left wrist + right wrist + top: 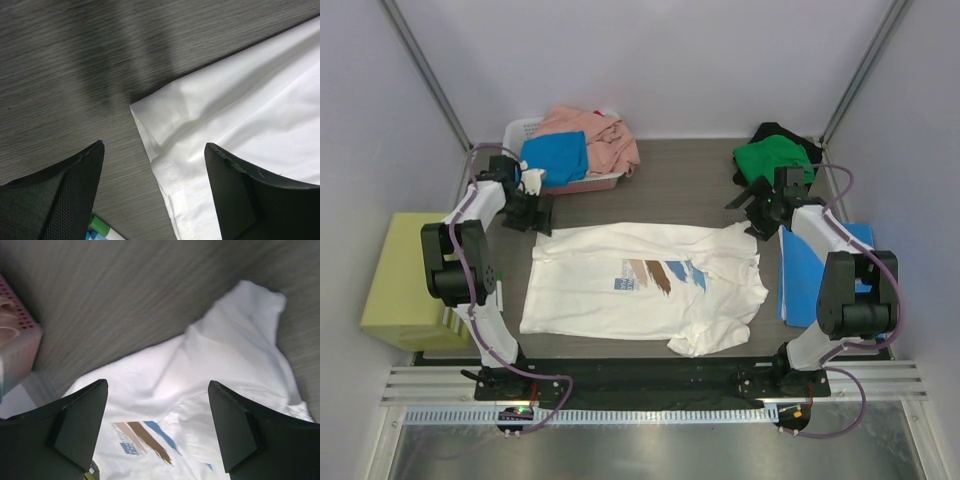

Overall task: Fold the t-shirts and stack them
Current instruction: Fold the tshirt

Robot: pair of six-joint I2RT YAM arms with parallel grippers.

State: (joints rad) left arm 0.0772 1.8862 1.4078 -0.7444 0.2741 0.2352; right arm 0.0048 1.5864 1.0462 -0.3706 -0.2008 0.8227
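Top external view: white t-shirt lies unfolded on the bench. The left fingers and right fingers hang open, empty, over its far corners; next, pinch both.

No text, brand or number can be read. On the white t-shirt only a blue-and-brown print is seen, too blurred for any letters to be told.

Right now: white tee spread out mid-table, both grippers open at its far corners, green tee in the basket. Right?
Not quite. The green tee is not in the basket; it lies on the table at the far right, as the top external view shows. The rest holds: white tee spread mid-table, left gripper and right gripper open at its far corners.
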